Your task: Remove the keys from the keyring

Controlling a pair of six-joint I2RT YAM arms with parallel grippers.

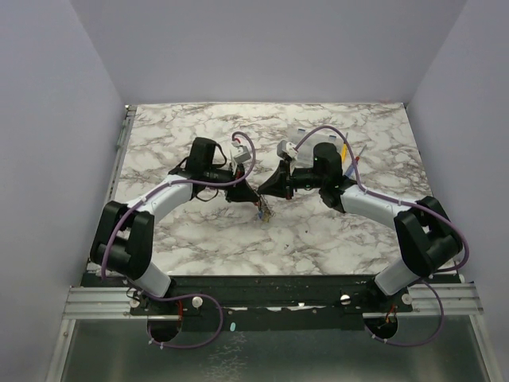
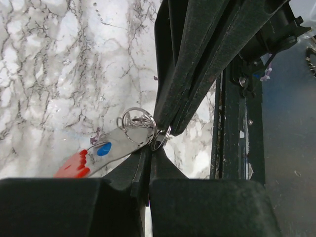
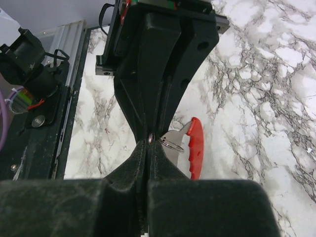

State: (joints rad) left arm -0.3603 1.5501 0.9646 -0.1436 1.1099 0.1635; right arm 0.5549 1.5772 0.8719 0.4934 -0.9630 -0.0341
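Observation:
The keyring (image 2: 139, 123) is a pair of linked silvery wire rings held in the air between both grippers. My left gripper (image 2: 149, 148) is shut on the small ring (image 2: 161, 140). My right gripper (image 3: 149, 144) is shut on the same ring (image 3: 150, 138) from the opposite side. In the top view the two grippers (image 1: 256, 191) meet tip to tip above the middle of the table. A small bunch of keys (image 1: 262, 211) hangs just below them. A flat silvery piece with a red plastic edge (image 3: 195, 148) and a blue spot (image 2: 103, 149) hangs from the larger ring.
The marble table (image 1: 199, 231) lies under the arms. A yellow-handled screwdriver (image 1: 343, 151) and a blue-handled one (image 1: 358, 163) lie at the back right, behind my right arm. Grey walls stand on three sides. A metal rail (image 1: 262, 298) runs along the near edge.

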